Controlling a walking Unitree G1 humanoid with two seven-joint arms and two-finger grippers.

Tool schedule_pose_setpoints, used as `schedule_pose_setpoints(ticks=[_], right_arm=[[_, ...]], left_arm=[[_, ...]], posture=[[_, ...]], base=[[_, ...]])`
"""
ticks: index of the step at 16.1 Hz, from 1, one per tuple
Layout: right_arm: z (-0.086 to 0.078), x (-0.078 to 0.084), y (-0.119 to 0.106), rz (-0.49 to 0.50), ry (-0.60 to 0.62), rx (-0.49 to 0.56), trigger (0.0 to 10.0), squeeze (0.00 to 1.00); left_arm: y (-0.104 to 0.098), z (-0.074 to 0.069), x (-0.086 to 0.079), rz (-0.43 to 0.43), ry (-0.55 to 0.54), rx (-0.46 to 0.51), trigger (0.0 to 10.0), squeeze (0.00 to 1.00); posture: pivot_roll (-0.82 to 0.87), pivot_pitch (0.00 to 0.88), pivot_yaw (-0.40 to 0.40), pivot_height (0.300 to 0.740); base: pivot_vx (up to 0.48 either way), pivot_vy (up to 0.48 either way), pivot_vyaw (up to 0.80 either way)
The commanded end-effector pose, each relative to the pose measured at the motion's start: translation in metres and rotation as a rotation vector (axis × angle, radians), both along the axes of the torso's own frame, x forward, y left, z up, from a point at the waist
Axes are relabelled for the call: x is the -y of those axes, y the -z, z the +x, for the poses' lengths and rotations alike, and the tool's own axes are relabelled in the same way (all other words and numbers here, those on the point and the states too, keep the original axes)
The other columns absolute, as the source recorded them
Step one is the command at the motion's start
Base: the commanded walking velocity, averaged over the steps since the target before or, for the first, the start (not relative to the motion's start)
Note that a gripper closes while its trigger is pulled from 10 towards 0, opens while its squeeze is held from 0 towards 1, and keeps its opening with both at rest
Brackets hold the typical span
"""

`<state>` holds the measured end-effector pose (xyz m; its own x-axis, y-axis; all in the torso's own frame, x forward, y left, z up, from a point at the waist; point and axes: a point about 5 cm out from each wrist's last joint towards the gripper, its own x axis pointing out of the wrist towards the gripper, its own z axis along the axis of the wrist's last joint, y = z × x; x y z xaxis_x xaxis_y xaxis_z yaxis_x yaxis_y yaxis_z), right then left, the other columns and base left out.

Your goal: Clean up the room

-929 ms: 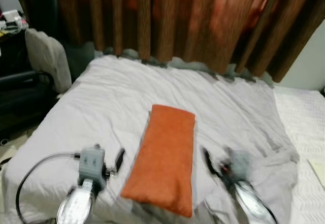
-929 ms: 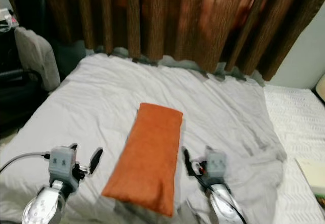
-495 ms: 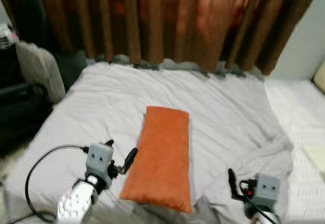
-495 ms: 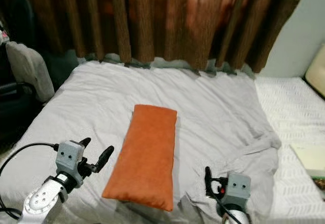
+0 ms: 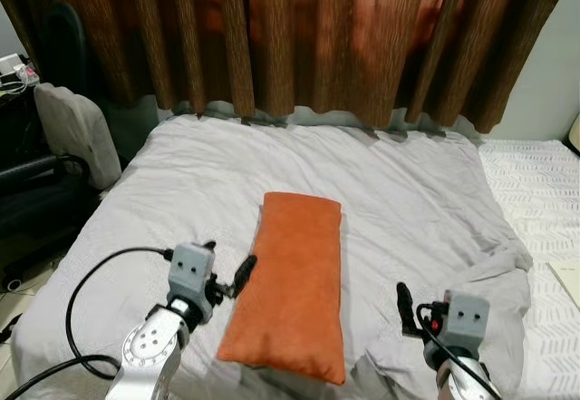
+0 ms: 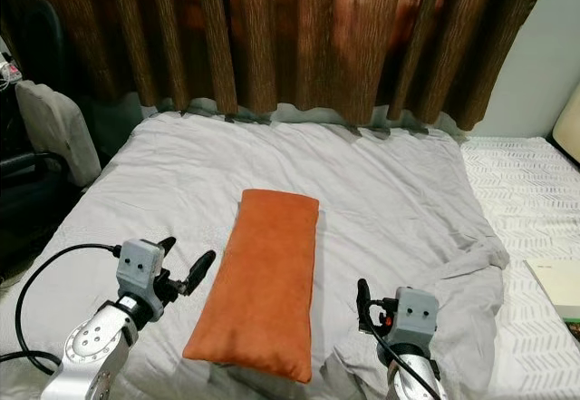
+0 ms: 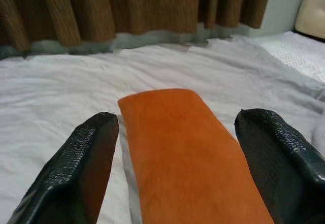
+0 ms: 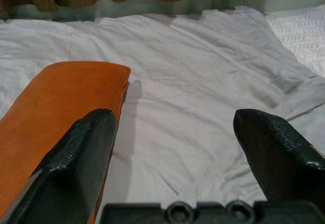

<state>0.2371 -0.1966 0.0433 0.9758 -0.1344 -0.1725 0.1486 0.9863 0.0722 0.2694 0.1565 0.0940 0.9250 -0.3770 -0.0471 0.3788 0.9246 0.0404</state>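
Wide bed with rumpled grey cotton sheet (image 5: 181, 191), brown pleated curtain (image 5: 299, 37) behind, white patterned mattress (image 5: 544, 191) alongside. Long orange plush pillow (image 5: 294, 282) lying mid-bed, untouched. Left gripper (image 5: 227, 278) just beside pillow's left edge, fingers spread, empty. Right gripper (image 5: 405, 309) near pillow's right side, fingers parted, nothing held. Tidying seemingly barely begun: pillow not yet grasped, sheet unsmoothed.

Heavy brown curtains (image 5: 299, 37) are hanging across the 12 o'clock wall behind a bed (image 5: 181, 182) wearing a rumpled pale grey sheet. A dark chair (image 5: 41, 191) is standing at 9 o'clock; white textured bedding (image 5: 544, 200) is lying at 3 o'clock.
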Motion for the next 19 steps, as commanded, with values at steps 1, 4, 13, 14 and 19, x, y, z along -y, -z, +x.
schedule_pose_setpoints(ticks=[1, 4, 13, 14, 19], right_arm=[[0.002, 0.001, 0.001, -0.004, -0.010, -0.008, 10.0, 0.00], [0.012, -0.002, -0.002, 0.001, -0.053, -0.001, 10.0, 0.00], [0.021, -0.005, -0.001, 0.003, -0.094, -0.012, 10.0, 0.00], [0.020, -0.004, 0.001, 0.008, -0.083, -0.024, 10.0, 0.00], [0.017, 0.002, 0.009, 0.023, -0.047, -0.059, 10.0, 0.00]], left_arm=[[0.002, 0.001, 0.001, -0.008, -0.006, -0.003, 10.0, 0.00], [0.003, -0.002, 0.004, -0.006, -0.023, 0.009, 10.0, 0.00], [0.006, -0.005, 0.006, -0.015, -0.044, 0.005, 10.0, 0.00], [0.009, -0.003, 0.008, 0.007, -0.029, -0.009, 10.0, 0.00], [0.020, 0.006, 0.004, -0.003, -0.048, -0.103, 10.0, 0.00]], posture=[[0.06, 0.000, -0.039, 0.740], [0.07, 0.000, -0.061, 0.740], [0.09, 0.012, -0.087, 0.740], [0.09, 0.013, -0.086, 0.740], [0.08, 0.019, -0.075, 0.740]], base=[[0.371, 0.304, 0.00], [0.382, 0.289, 0.00], [0.386, 0.285, 0.00], [0.000, 0.000, 0.00], [0.000, 0.000, 0.00]])
